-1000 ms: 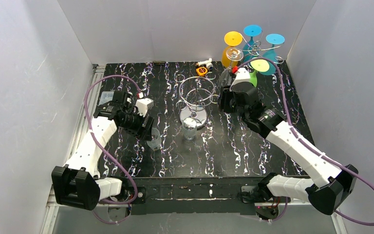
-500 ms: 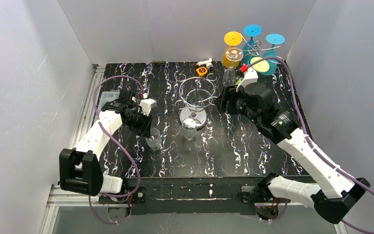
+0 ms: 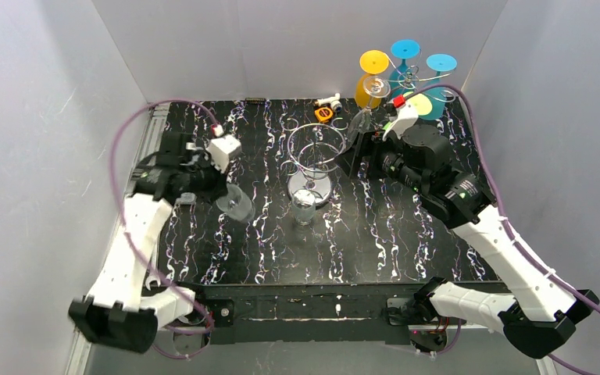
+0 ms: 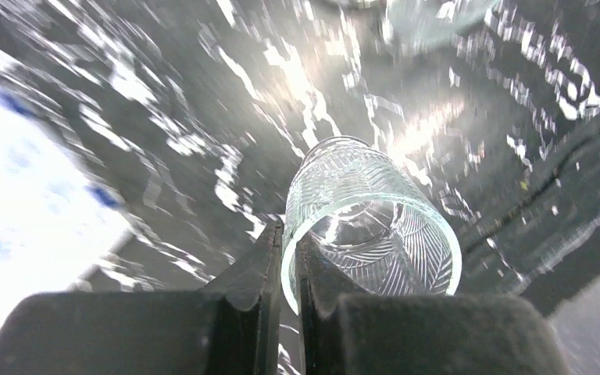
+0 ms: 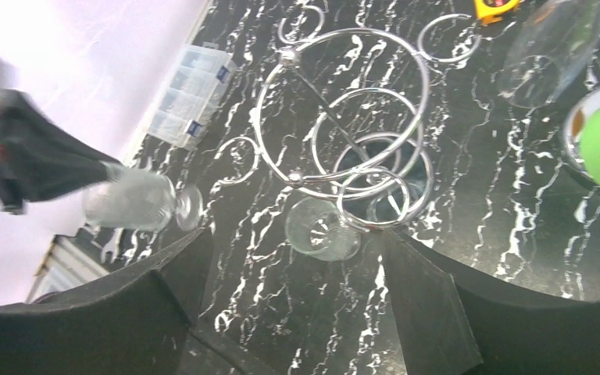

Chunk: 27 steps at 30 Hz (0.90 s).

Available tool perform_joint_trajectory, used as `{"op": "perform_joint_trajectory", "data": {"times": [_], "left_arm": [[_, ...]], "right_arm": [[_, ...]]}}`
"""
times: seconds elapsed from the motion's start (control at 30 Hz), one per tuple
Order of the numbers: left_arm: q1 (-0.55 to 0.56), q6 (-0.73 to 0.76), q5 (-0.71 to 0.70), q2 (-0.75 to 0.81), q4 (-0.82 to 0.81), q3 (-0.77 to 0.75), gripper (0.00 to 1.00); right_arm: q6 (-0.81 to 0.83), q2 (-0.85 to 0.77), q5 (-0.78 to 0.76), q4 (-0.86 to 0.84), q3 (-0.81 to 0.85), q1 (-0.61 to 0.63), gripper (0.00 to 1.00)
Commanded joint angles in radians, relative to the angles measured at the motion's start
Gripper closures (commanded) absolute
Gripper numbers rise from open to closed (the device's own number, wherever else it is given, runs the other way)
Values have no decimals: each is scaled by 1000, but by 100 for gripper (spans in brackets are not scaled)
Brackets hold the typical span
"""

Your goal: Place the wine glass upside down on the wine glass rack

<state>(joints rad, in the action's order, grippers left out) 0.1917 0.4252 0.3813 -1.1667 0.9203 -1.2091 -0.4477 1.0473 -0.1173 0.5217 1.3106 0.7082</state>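
The left gripper (image 4: pixel 289 244) pinches the glass (image 4: pixel 371 207) by 1 rim wall, tilted in the air left of the rack (image 3: pixel 316 156). That thin, slick hold may twist or slip during the flip. The right gripper (image 3: pixel 357 154), spread beside the rack, could get bumped.

We look down on a black tabletop (image 3: pixel 281 254) veined with white, boxed in by plain pale grey walls (image 3: pixel 39 94) on three sides, evenly lit.
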Motion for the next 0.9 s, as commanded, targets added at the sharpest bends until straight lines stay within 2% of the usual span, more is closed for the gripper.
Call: {"op": "perform_joint_trajectory", "data": {"times": [0.0, 0.1, 0.13, 0.2, 0.37, 0.6, 0.87], "left_arm": [[2, 91, 63, 221, 26, -208, 100], [2, 145, 56, 346, -111, -242, 100], [1, 175, 50, 389, -174, -233, 100], [2, 229, 26, 482, -324, -196, 100], [1, 394, 38, 600, -615, -95, 100], [1, 643, 101, 647, -861, -5, 100], [0, 846, 157, 684, -954, 77, 100]], "right_arm": [[-59, 4, 79, -71, 80, 4, 12], [-101, 19, 110, -95, 117, 4, 7], [-120, 27, 146, -105, 127, 4, 3], [-174, 44, 197, -149, 140, 4, 2], [-376, 82, 311, -386, 89, 18, 2], [-521, 203, 269, -661, 101, 212, 2], [-671, 326, 193, -1030, 58, 353, 2]]}}
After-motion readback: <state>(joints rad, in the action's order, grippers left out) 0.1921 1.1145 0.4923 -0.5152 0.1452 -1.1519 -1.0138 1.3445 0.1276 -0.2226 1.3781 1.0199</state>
